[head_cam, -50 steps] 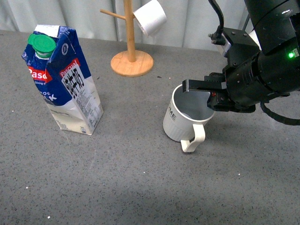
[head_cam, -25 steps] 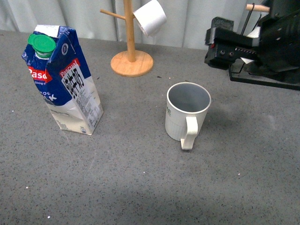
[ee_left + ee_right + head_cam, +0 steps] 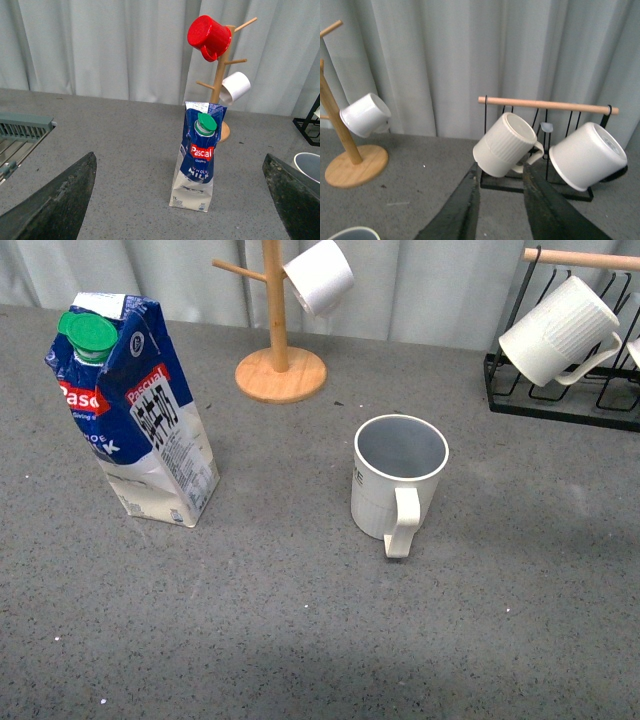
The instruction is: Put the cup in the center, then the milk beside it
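Observation:
The cup, off-white and smooth with a squared handle toward me, stands upright and free on the grey table in the front view. Its rim shows at the edge of the left wrist view and the right wrist view. The milk, a blue-and-white Pascual carton with a green cap, stands upright at the left, well apart from the cup. It also shows in the left wrist view. Neither arm shows in the front view. My left gripper is open wide and empty, facing the carton from a distance. My right gripper is open and empty, raised away from the cup.
A wooden mug tree with a small white cup stands at the back; a red cup hangs on it. A black rack at the back right holds a white ribbed mug and another white mug.
My right gripper let go of the cup and rose up and back out of the front view. The cup now stands alone, settled upright with its handle toward me.

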Robot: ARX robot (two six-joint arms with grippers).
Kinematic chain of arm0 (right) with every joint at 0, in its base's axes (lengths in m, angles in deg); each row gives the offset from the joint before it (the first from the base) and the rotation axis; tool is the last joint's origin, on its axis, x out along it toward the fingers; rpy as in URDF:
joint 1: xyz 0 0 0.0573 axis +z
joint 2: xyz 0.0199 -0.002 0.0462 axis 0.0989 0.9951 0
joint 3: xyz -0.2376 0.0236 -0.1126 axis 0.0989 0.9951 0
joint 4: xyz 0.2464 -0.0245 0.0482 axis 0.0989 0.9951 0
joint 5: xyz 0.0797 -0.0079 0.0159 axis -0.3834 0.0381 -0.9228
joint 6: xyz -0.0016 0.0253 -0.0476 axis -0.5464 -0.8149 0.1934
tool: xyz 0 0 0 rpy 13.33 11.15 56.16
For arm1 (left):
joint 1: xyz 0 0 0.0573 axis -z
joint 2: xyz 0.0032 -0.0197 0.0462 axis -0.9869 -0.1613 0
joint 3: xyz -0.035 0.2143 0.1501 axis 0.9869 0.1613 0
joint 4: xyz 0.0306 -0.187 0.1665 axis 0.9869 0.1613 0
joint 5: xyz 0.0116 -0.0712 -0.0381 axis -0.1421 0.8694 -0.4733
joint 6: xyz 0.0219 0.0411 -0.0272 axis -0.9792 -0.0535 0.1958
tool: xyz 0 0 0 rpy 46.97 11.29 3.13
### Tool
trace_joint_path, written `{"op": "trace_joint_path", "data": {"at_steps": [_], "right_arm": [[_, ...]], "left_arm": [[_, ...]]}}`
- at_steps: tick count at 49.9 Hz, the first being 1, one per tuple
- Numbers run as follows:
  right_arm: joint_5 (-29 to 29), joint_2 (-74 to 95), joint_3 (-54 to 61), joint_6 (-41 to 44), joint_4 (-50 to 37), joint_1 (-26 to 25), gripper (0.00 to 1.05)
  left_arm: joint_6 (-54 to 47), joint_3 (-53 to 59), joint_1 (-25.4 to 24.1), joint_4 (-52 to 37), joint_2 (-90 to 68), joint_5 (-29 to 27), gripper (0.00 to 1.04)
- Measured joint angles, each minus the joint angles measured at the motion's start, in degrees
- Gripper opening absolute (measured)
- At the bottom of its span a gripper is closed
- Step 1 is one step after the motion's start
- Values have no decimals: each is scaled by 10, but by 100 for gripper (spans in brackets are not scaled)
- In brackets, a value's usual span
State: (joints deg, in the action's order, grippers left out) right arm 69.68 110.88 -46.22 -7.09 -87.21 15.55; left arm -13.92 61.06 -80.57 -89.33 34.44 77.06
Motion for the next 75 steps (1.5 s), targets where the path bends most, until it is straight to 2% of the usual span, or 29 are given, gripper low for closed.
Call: {"op": "trace_joint_path", "data": {"at_steps": [3,6,25,29,35,75], "right_arm": [[-12,-33,33,3,9,-12,11],[-20,-59,52,5,17,-19,0],[-52,-213,128,5,95,-53,1],[-89,-247,139,6,118,-77,1],[-94,-297,151,6,153,-96,1],[-97,-613,180,5,430,-97,1]], "left_arm": [[0,0,0,0,0,0,98],[0,0,0,0,0,0,98],[0,0,0,0,0,0,98],[0,0,0,0,0,0,98],[0,0,0,0,0,0,98],[0,0,0,0,0,0,98]]}}
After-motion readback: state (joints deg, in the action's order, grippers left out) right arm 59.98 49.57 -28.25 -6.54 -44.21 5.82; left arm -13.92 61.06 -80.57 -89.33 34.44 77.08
